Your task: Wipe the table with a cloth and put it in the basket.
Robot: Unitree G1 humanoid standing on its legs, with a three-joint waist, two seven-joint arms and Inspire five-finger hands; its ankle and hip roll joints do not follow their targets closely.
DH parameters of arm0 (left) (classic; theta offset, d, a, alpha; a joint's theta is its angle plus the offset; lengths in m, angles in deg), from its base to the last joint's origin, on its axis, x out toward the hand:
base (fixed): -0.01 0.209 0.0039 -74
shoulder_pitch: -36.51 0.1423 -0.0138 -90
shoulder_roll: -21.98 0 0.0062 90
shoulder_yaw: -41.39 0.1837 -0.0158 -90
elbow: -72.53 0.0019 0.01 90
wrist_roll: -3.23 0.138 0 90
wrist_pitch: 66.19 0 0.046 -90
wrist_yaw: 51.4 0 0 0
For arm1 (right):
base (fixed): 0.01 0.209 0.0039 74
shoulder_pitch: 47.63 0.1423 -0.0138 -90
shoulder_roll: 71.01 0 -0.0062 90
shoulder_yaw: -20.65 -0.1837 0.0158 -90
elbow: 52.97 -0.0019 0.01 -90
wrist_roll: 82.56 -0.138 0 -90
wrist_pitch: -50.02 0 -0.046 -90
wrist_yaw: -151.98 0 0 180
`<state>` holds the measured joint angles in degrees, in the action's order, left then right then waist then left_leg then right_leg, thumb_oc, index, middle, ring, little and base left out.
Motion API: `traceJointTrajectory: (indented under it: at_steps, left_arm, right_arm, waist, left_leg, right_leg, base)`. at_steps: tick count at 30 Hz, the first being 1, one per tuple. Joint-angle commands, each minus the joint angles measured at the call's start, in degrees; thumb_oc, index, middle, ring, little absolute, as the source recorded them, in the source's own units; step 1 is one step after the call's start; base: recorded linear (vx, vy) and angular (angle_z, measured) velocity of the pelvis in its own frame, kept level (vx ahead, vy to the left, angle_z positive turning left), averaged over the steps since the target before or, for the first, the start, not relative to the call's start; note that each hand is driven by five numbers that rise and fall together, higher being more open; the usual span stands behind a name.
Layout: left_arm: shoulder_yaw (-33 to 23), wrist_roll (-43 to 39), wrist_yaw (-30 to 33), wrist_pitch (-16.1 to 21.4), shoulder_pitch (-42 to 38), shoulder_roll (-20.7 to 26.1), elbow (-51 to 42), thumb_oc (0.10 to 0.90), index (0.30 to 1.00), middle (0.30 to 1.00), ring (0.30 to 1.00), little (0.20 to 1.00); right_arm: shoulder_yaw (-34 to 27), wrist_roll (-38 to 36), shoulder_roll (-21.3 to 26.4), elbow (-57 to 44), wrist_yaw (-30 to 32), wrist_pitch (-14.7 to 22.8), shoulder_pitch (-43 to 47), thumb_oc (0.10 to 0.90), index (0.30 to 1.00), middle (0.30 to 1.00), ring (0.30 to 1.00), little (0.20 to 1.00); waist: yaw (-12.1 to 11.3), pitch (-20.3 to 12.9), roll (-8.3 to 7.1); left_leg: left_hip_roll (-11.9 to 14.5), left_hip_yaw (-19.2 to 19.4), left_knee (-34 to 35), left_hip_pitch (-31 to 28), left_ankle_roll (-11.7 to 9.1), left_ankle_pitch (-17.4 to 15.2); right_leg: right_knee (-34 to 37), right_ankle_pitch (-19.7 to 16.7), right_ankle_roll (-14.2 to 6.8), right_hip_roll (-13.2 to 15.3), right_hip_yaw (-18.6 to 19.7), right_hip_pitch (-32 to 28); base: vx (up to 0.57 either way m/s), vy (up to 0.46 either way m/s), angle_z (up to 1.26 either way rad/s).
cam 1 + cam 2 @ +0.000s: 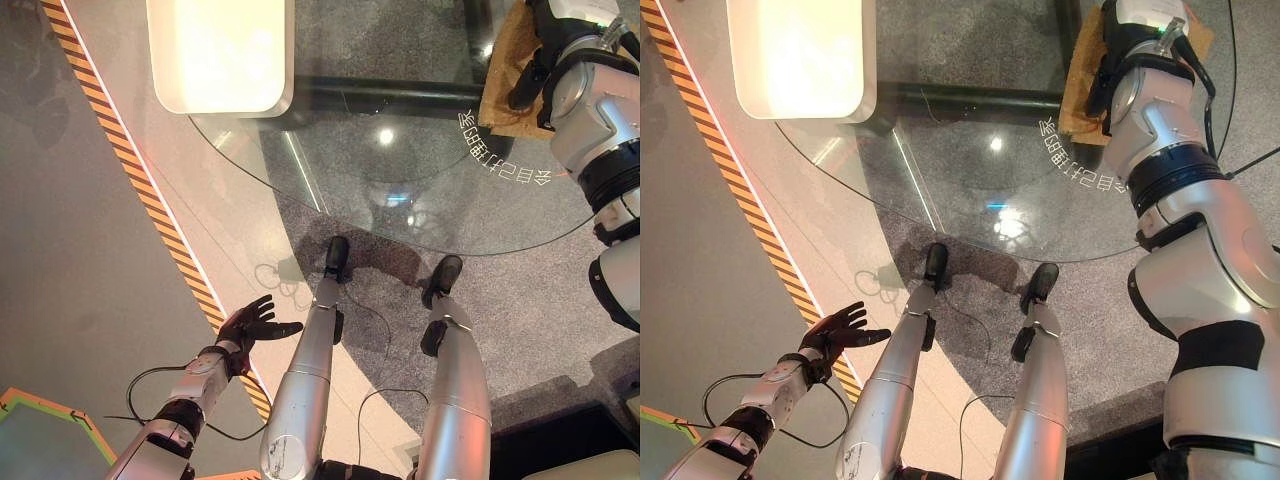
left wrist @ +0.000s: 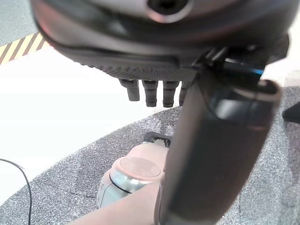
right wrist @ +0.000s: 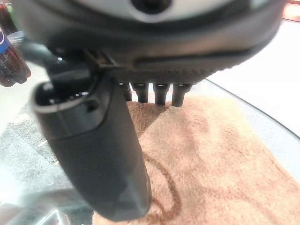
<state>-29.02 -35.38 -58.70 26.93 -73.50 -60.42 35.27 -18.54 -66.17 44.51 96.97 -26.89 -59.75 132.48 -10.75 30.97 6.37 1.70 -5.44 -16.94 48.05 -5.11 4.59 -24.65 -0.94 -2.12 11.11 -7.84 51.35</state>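
A brown terry cloth (image 1: 497, 103) lies flat on the round glass table (image 1: 400, 205), at its far right edge. My right hand (image 1: 528, 70) rests on top of the cloth. In the right wrist view its fingers (image 3: 159, 93) are straight and lie on the cloth (image 3: 211, 154), with the thumb held beside them, so the hand is open. My left hand (image 1: 255, 325) hangs low over the floor at the lower left, well away from the table. It is open with spread fingers (image 2: 150, 91) and holds nothing.
A white rounded rectangular object (image 1: 220, 50) stands at the table's far left edge. A dark bar (image 1: 380, 97) runs beneath the glass. Yellow-and-black striped tape (image 1: 130, 170) crosses the floor on the left. A dark bottle (image 3: 9, 56) stands beyond the cloth.
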Motion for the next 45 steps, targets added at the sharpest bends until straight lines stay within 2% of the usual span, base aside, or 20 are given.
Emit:
traceJointTrajectory:
  at_steps: [1,45]
  left_arm:
    - [1.3,-0.5,-0.8,0.1,4.6,3.3,-0.3,0.8,0.9,0.9,0.9,0.9]
    - [1.3,-0.4,-0.8,0.1,4.3,3.1,-0.3,0.8,0.9,0.9,0.9,0.9]
  right_arm:
    - [4.0,2.4,0.6,-0.9,2.2,0.9,5.8,0.1,0.3,0.3,0.3,0.2]
    - [3.7,2.0,0.8,0.0,2.5,1.1,5.3,0.1,0.3,0.3,0.3,0.2]
  waist:
    - [-0.8,-1.2,1.6]
    - [-0.6,-1.2,1.81]
  left_leg:
    - [-0.8,1.8,-1.0,0.5,3.0,-1.1]
    - [-0.4,2.2,-0.5,0.3,2.7,-0.8]
  right_leg:
    - [1.5,1.5,-0.4,0.0,-3.0,-2.4]
    - [1.8,1.1,-0.5,0.0,-2.9,-2.2]
  base:
    - [0.0,0.0,0.0]
    - [0.0,0.0,0.0]
